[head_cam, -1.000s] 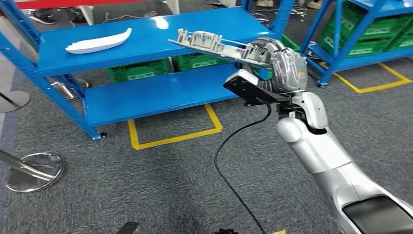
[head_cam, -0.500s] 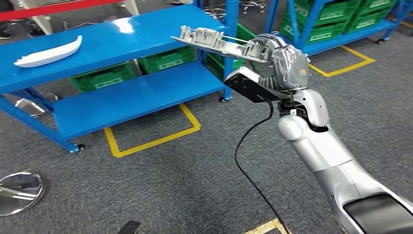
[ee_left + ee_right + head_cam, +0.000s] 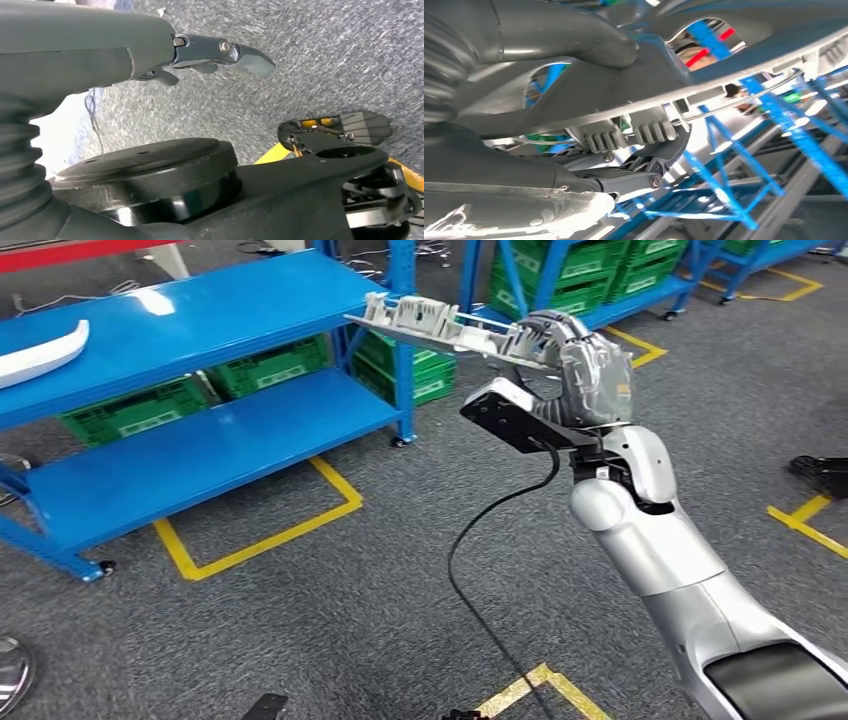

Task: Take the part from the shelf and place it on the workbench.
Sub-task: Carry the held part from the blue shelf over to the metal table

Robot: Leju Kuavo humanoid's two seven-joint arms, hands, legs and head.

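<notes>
The part (image 3: 440, 328) I carried was a long, pale grey plastic moulding, ribbed and studded with clips along its upper face. It stuck out to the left of my right hand (image 3: 585, 375), whose fingers (image 3: 540, 338) were clamped on its right end, holding it nearly level in the air above the grey floor (image 3: 330, 600). My left hand (image 3: 220, 52) hung low; it was empty. Compared with half a second earlier, the blue shelf (image 3: 190, 310) had slid left as I turned, while the part sat unchanged in my grasp.
</notes>
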